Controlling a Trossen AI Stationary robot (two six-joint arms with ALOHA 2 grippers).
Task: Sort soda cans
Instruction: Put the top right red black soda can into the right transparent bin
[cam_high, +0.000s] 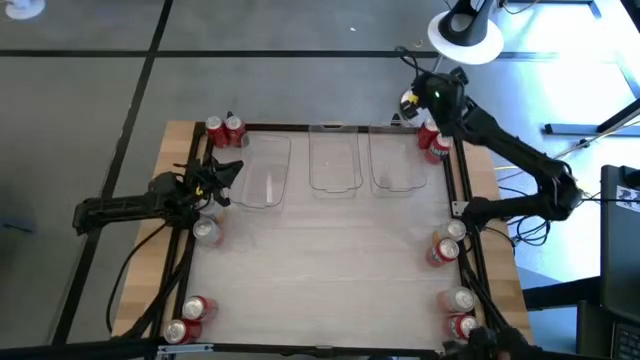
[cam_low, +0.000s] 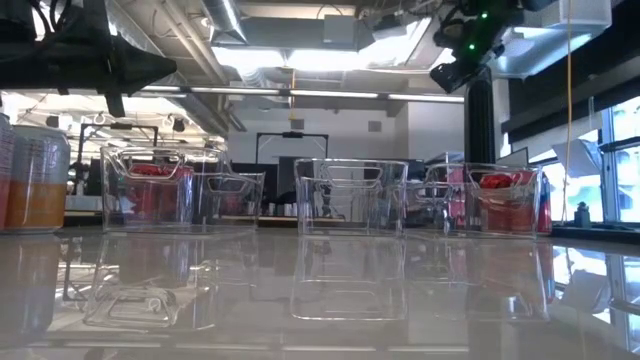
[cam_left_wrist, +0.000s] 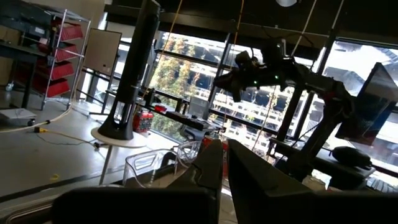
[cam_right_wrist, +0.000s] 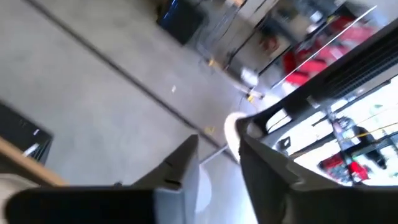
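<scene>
Cans (cam_high: 432, 142) stand upright just below the right end effector (cam_high: 420, 92), parted slightly, holding nothing.

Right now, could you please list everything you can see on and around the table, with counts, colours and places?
Soda cans, far left corner: two, red with silver tops.
Soda cans, left edge: two, silver.
Soda cans, near left corner: two, red.
Soda cans, far right corner: two, red.
Soda cans, right edge: two, one silver, one red.
Soda cans, near right corner: two, one silver, one red.
Bins: three, clear plastic, in a row at the far side.
Table: one, pale wood with a dark frame.
Left claw: dark, shut, empty, by the left bin.
Right claw: dark, raised above the far right corner, slightly parted, empty.
</scene>
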